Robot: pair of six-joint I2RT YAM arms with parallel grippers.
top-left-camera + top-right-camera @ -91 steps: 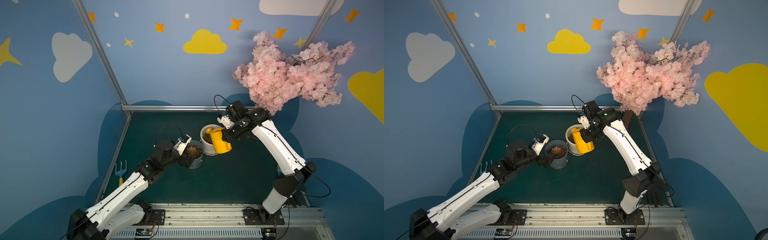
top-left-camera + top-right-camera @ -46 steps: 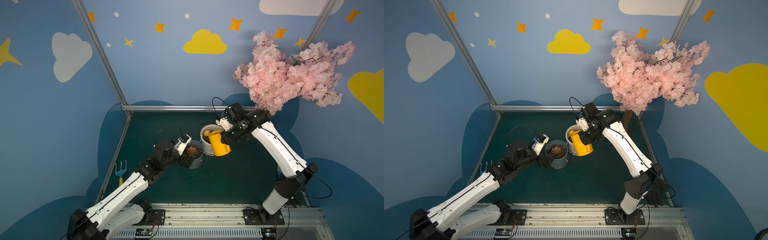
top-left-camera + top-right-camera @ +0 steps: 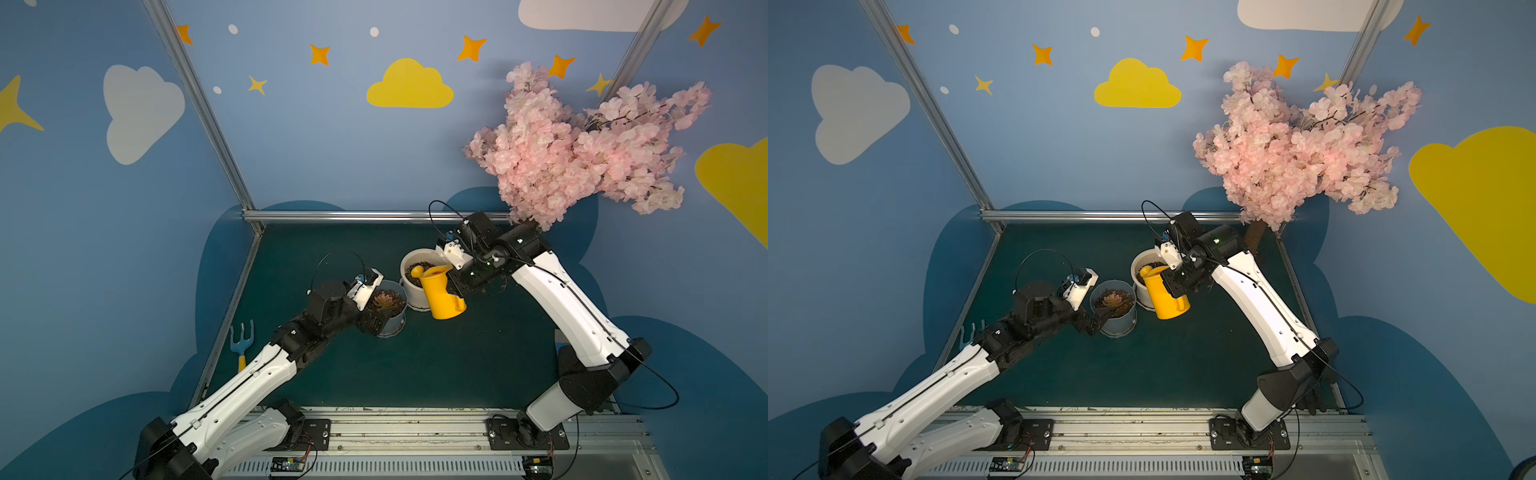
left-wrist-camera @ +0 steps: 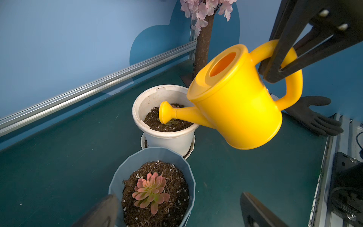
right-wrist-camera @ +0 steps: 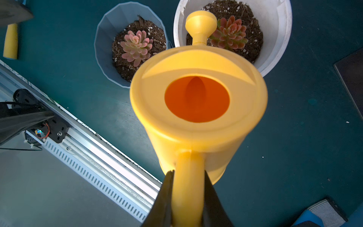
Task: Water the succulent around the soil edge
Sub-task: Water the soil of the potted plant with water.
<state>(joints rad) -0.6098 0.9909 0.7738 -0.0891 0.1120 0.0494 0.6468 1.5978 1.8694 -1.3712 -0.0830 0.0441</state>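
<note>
- I see the yellow watering can (image 3: 442,296) lifted and tipped toward its spout, round fill hole open on top.
- Its spout head (image 4: 166,115) hangs over the soil (image 4: 151,121) of the white pot (image 4: 167,141), close beside a reddish-green succulent (image 5: 228,33) planted there.
- I note the blue faceted pot (image 4: 125,169) upright just beside the white one, a pink succulent (image 4: 150,189) at its centre.

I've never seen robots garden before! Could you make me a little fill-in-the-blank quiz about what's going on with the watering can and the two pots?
1. The right pincer is shut on the yellow watering can's ____.
2. The can's ____ hangs over the white pot.
3. The left pincer, its jaws ____, is at the blue-grey pot.

Missing words: handle; spout; open.
</note>
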